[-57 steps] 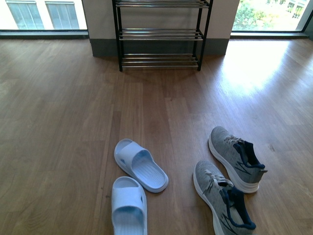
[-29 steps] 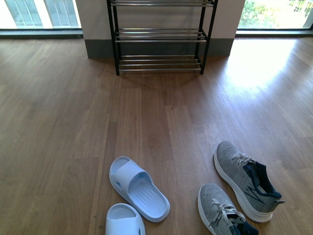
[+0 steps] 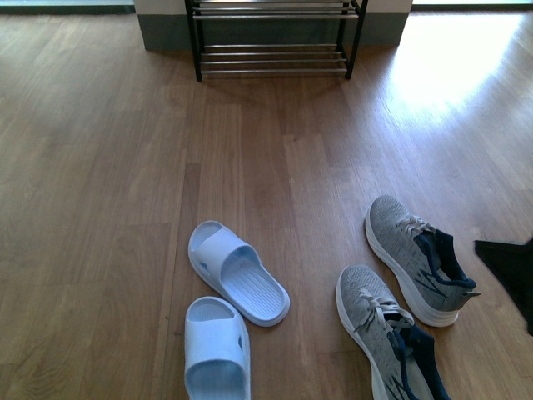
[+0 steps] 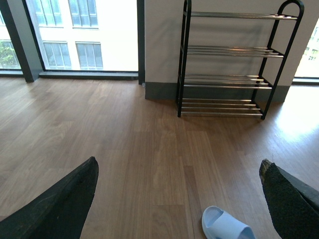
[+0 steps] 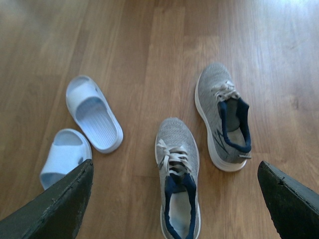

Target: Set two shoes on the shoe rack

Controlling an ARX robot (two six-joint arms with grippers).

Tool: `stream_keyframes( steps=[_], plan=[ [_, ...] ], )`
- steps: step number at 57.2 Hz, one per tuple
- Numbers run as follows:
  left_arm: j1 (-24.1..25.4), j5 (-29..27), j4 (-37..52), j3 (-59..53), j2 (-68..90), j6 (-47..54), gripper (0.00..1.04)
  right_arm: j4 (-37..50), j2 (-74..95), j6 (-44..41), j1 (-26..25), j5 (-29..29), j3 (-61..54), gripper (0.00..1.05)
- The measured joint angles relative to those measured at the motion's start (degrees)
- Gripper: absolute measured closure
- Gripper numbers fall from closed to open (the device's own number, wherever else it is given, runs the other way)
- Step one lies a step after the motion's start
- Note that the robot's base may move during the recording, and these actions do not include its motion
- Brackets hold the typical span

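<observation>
On floor (image 3: 117,167), sneakers (image 3: 406,248) toe toward rack (image 3: 273,60).

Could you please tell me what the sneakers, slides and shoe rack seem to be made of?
The grey sneakers look like knit fabric, matte and heathered, on smooth white soles, perhaps rubber or foam. The blue slides seem moulded foam or soft plastic: one seamless piece, ridged footbed. The shoe rack appears metal: black-painted frame, shiny chrome-like rods.

The front view's top edge cuts the shoe rack (image 3: 273,63) above its lowest shelves; the bottom edge crops the nearer sneaker (image 3: 379,327) and slide (image 3: 215,350)
</observation>
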Motion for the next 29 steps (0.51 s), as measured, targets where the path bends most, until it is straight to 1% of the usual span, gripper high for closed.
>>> stream_keyframes(
  steps=[5, 8, 13, 20, 29],
  plan=[
    [0.0, 0.0, 0.0, 0.0, 0.0, 0.0, 0.09, 4.3, 13.5, -1.0, -0.9, -0.3, 3.1, 0.09],
    [0.0, 0.0, 0.0, 0.0, 0.0, 0.0, 0.09, 7.2, 25.7, -2.6, -2.0, -0.1, 5.8, 0.09],
    [0.0, 0.0, 0.0, 0.0, 0.0, 0.0, 0.09, 10.8, 40.0, -4.6, -3.7, 0.0, 9.0, 0.09],
    [0.0, 0.0, 0.0, 0.0, 0.0, 0.0, 0.09, 12.8, 51.8, -7.1, -5.9, 1.2, 12.9, 0.09],
    [0.0, 0.0, 0.0, 0.0, 0.0, 0.0, 0.09, 13.5, 62.4, -9.7, -8.7, 2.7, 17.6, 0.09]
  ],
)
